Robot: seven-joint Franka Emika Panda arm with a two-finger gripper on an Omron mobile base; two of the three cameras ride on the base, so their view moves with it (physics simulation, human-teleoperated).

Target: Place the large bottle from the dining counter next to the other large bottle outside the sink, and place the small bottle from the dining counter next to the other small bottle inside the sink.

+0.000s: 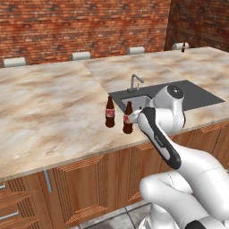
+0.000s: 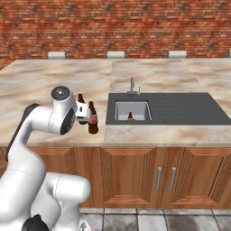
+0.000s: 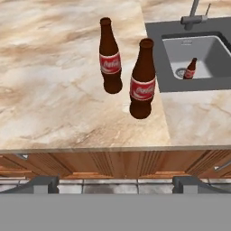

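Two large brown cola bottles stand upright side by side on the marble counter just left of the sink (image 3: 158,58): one further back (image 3: 110,56) (image 1: 110,112), one nearer the edge (image 3: 143,79) (image 1: 128,118) (image 2: 93,118). A small bottle (image 3: 190,69) (image 2: 130,116) stands inside the grey basin near the drain. Another small bottle (image 1: 183,47) stands far off on the dining counter (image 1: 201,56) at the back right. My gripper (image 3: 116,185) is open and empty, drawn back from the two large bottles over the counter's front edge.
A chrome faucet (image 1: 135,82) (image 2: 132,85) rises behind the basin. Grey stools (image 1: 81,56) line the far side of the counter before a brick wall. Wooden cabinet doors (image 2: 158,176) and drawers sit below the counter edge.
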